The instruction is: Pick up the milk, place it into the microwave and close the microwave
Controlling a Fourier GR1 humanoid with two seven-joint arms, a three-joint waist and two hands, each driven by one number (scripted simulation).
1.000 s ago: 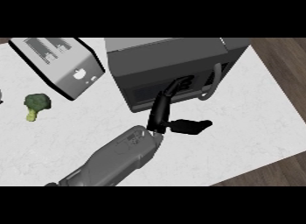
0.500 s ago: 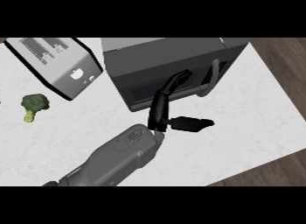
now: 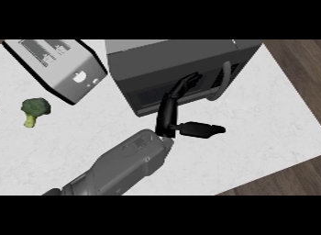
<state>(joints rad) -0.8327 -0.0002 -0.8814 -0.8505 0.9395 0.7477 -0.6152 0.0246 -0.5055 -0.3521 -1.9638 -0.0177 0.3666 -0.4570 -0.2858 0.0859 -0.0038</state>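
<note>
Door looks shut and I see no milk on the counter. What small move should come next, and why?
Probably draw the left hand back off the grey box-shaped microwave. Its straight fingers touch the dark front door beside the curved handle, the door looks flush with the body, and no milk shows on the white marbled counter.

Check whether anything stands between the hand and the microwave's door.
Nothing visible does. The hand reaches the microwave with straight fingers on its front, left of the door handle. The toaster and broccoli lie well to the left. No milk shows.
</note>
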